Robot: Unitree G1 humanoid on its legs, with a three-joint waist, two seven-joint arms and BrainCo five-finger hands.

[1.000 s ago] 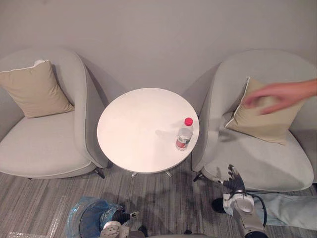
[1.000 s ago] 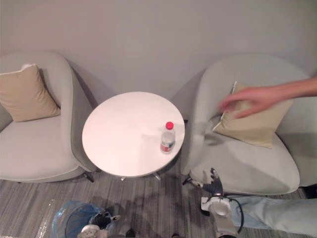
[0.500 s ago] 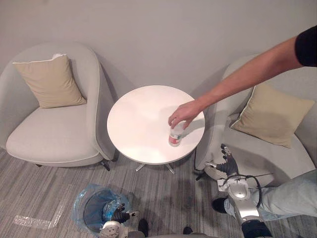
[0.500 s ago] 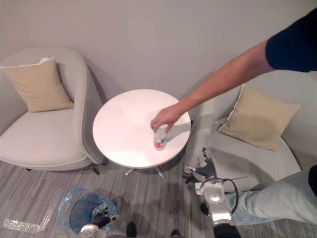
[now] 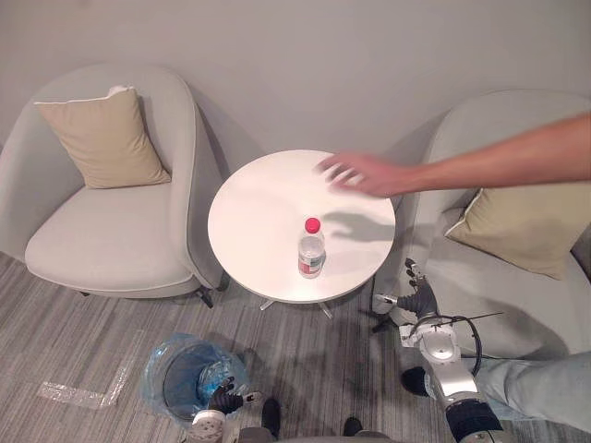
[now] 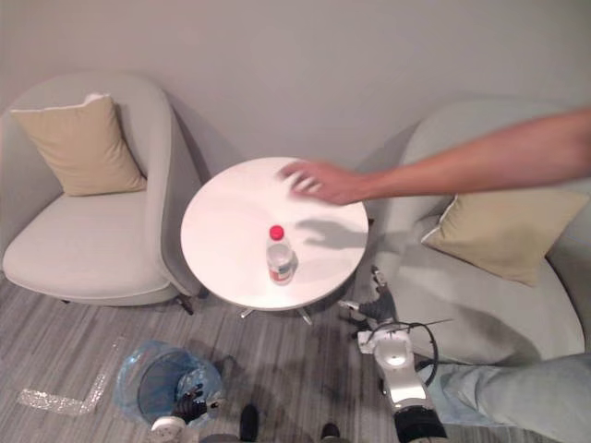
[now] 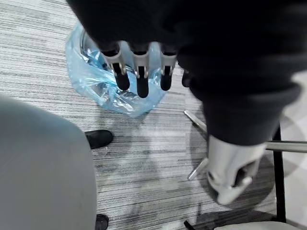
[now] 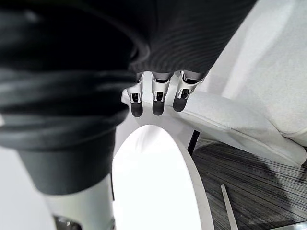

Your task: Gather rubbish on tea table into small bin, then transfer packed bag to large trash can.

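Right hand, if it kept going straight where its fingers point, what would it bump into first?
Probably the grey armchair on the robot's right: the open right hand points beside the round table, toward that seat. Depth is unclear, so it might graze the table first.

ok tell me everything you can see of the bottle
The bottle is small, clear plastic, with a red cap and a label band round its body. It stands upright on the round white table, near its front edge. Nothing touches it; a person's hand is above the table behind it.
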